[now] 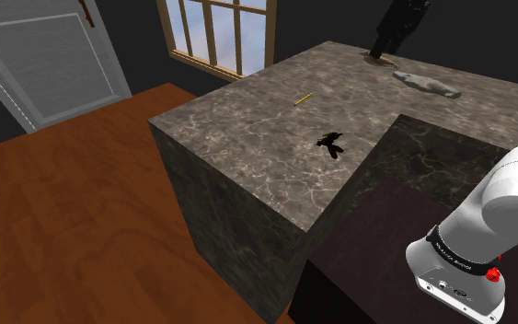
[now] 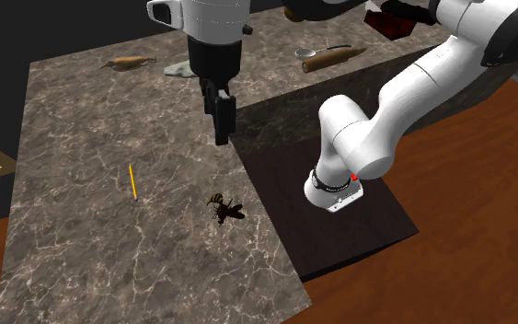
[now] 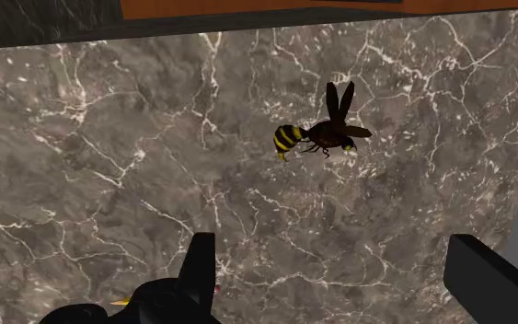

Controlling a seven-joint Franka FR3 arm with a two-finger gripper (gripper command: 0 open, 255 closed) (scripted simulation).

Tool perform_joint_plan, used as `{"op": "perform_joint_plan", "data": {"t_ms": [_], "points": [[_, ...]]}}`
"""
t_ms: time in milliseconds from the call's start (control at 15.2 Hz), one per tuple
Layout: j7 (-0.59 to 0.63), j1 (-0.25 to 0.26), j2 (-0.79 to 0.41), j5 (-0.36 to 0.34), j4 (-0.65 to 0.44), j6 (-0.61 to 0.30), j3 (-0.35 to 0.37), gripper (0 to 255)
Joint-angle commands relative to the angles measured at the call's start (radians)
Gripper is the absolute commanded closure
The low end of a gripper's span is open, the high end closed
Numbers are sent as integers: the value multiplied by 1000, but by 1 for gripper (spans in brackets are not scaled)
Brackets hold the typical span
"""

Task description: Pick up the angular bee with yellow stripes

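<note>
The bee (image 3: 316,136) has a yellow-and-black striped abdomen, a dark body and dark wings. It lies on the dark veined marble counter (image 3: 109,166), ahead of my gripper (image 3: 339,276). The two black fingers (image 3: 201,271) stand wide apart with nothing between them. From the second exterior view, the gripper (image 2: 222,129) hangs well above the counter (image 2: 82,239), and the bee (image 2: 225,210) lies nearer the counter's front edge. Over the shoulder, the bee (image 1: 333,143) sits mid-counter and the black gripper (image 1: 383,46) hangs at the far end.
A yellow pencil (image 2: 133,181) lies on the counter beside the bee, also seen as a pencil (image 1: 303,98). A grey object (image 1: 427,85), brown pieces (image 2: 128,63) and a spoon (image 2: 316,52) lie at the far end. The dark stand (image 2: 349,221) adjoins the counter above a wooden floor (image 1: 63,230).
</note>
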State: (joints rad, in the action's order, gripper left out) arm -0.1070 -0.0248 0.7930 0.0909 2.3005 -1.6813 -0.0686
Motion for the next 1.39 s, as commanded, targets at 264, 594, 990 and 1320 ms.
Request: {"op": "perform_joint_plan", "data": {"t_ms": [264,594,990,1320], "points": [[102,-17,-59,27,76,-84,43,0],[225,-33,-157,64,151,-193,94,0],[366,-44,-311,114,210,-333,149,0],[366,-42,-344,124,251,-401,154,0]]}}
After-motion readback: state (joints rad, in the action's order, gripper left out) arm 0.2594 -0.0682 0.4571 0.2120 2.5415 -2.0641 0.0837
